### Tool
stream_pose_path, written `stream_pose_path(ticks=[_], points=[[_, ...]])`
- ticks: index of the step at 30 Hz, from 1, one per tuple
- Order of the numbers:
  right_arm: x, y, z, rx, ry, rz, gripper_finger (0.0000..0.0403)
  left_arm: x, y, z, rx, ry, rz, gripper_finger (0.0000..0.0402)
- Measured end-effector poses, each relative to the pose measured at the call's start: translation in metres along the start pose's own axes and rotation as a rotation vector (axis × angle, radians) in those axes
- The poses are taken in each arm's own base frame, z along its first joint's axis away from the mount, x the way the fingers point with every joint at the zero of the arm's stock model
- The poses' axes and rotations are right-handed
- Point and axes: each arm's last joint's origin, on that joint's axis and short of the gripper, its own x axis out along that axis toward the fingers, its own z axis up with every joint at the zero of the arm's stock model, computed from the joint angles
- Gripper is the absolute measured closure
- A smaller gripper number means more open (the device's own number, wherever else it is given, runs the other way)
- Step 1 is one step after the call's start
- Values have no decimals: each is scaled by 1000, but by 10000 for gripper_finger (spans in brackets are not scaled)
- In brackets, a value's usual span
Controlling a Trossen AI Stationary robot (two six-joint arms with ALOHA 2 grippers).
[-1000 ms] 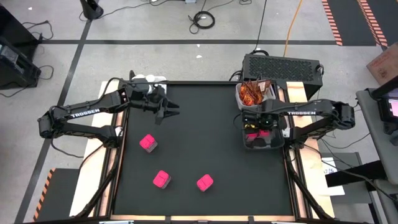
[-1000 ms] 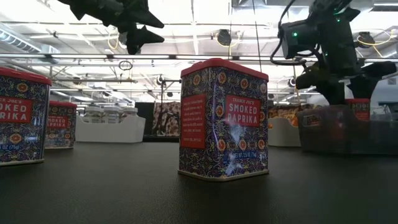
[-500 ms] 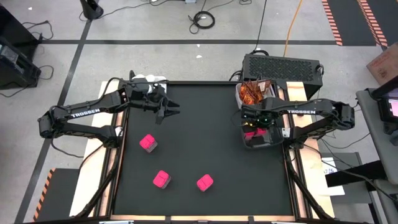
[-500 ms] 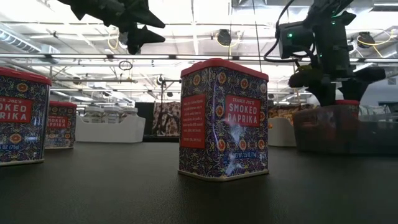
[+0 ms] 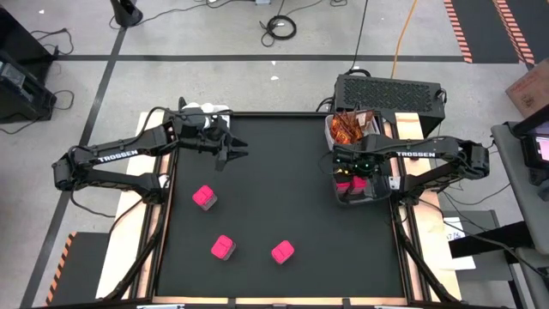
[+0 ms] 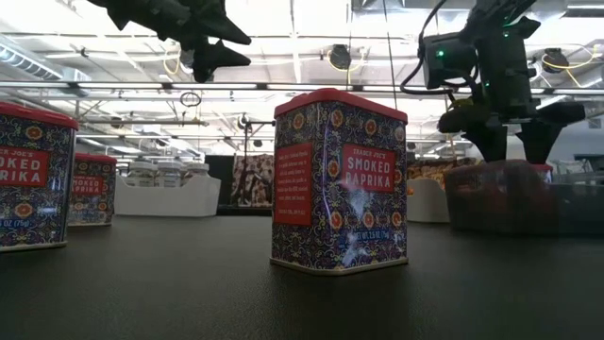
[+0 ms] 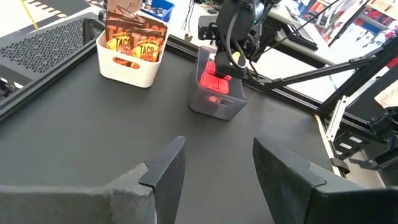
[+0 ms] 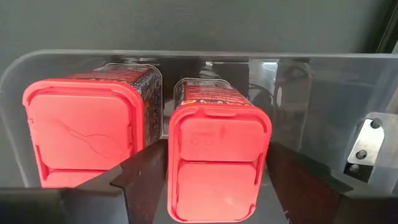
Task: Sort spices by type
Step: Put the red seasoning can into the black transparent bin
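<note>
Over the clear bin [image 5: 360,190] at the table's [image 5: 283,189] right edge, the right end effector [image 8: 205,180] has drifted slightly toward the far end of the bin during the last second. Its fingers straddle a pink-lidded tin [image 8: 217,163] standing inside beside another [image 8: 87,138]; grip or release, I cannot tell. Three pink tins [image 5: 204,197] wait on the table. The left end effector [image 7: 214,165] hovers spread, far left.

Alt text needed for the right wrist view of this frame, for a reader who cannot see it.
Two red-lidded paprika tins stand side by side inside a clear plastic bin on the black table. The right gripper is open, its dark fingers on either side of the tin nearer the middle of the picture.
</note>
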Motion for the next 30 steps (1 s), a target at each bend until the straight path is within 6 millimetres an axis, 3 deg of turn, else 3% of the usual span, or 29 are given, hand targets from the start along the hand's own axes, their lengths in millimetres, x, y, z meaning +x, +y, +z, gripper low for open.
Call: stream_pose_path(ticks=[8,15,20,25,30], points=[[-8,-1,0,1,-23,27,138,0,0,0,1,-3,14,210],[-36,0,5,0,-93,42,138,0,0,0,6,-3,15,210],[-59,-8,-1,11,-38,-32,144,0,0,0,6,-2,15,210],[-58,-12,-15,8,74,-81,202,0,0,0,5,2,15,210],[-37,-14,-20,-10,108,-127,308,0,0,0,22,1,15,210]])
